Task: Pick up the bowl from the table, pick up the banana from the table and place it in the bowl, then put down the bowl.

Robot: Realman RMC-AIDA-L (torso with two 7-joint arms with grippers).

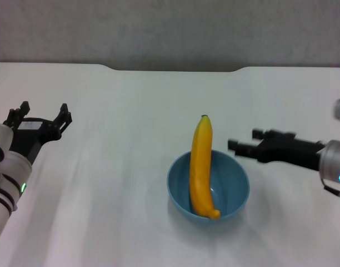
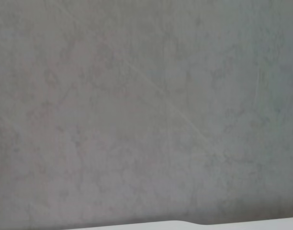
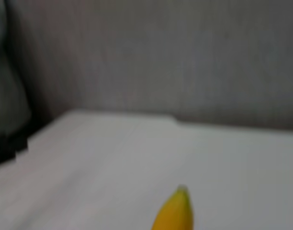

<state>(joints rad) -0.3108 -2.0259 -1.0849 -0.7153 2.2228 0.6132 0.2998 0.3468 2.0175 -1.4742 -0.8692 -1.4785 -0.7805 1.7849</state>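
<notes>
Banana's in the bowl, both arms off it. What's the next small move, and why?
Probably just back the right claw away to its own side. The banana already lies in the bowl, stem end sticking out over the far rim, and the bowl sits on the table with neither claw touching it. The left claw is open and far off at the left.

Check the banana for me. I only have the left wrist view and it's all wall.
Observer: The banana lies in the bowl, its dark tip sticking out past the far rim.
Operator: Bowl down?
Observer: It looks set on the table.
Operator: Right tool?
Observer: The right tool is open, just right of the bowl and not touching it.
Operator: Left?
Observer: The left tool is open, far off at the table's left side, holding nothing.
</notes>
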